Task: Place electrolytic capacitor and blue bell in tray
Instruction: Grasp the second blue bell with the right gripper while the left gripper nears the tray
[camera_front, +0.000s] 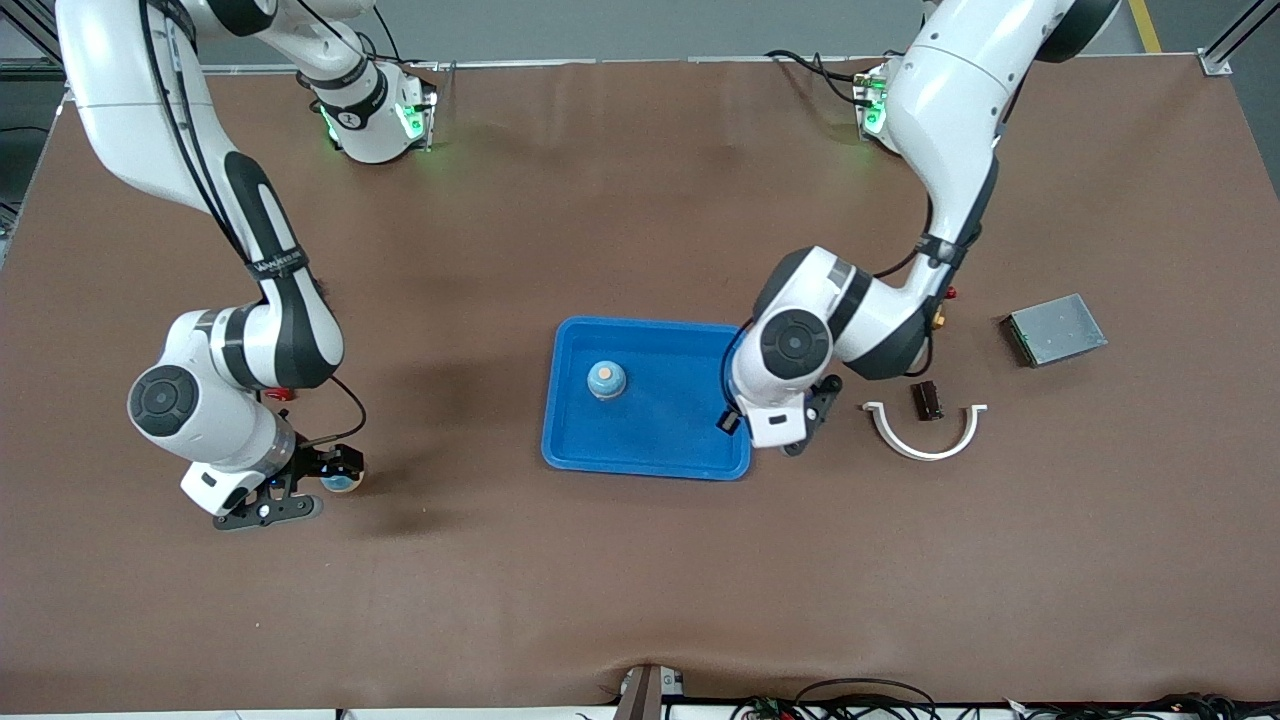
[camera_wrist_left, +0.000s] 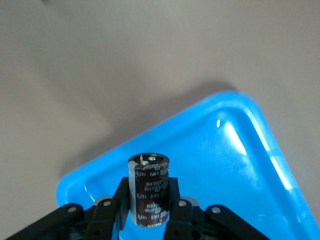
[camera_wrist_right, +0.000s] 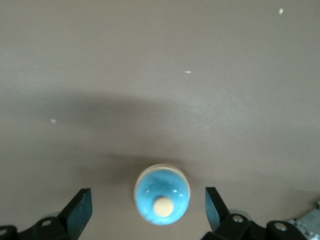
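Capacitor (camera_wrist_left: 148, 190): dark brown can with pale print, upright, pinched at its sides by the left gripper (camera_wrist_left: 148, 214), fingers closed tight on it. Held in the air over the blue tray (camera_wrist_left: 240, 165), above the tray's end toward the left arm, close to a rounded corner. Not visible in the front view, hidden there under the left gripper (camera_front: 806, 428) and its wrist.

Tray (camera_front: 660, 440) at the middle of the table, flat on the brown mat. Inside it, a small blue bell in the tray (camera_front: 606, 380) with a tan knob on top, upright, in the half toward the right arm's end, apart from the rim.

A second blue bell (camera_wrist_right: 162, 200), same tan knob, on the bare table well toward the right arm's end, outside the tray and nearer the front camera than it. Straddled by the right gripper (camera_wrist_right: 147, 207), hovering above it, fingers spread wide with a clear gap on each side of the bell, not touching it.

Toward the left arm's end, past the tray: a white curved strip (camera_front: 925, 440) lying open toward the robots, a small dark block (camera_front: 927, 400) inside its curve, and a grey metal box (camera_front: 1055, 330) farther from the front camera than both.
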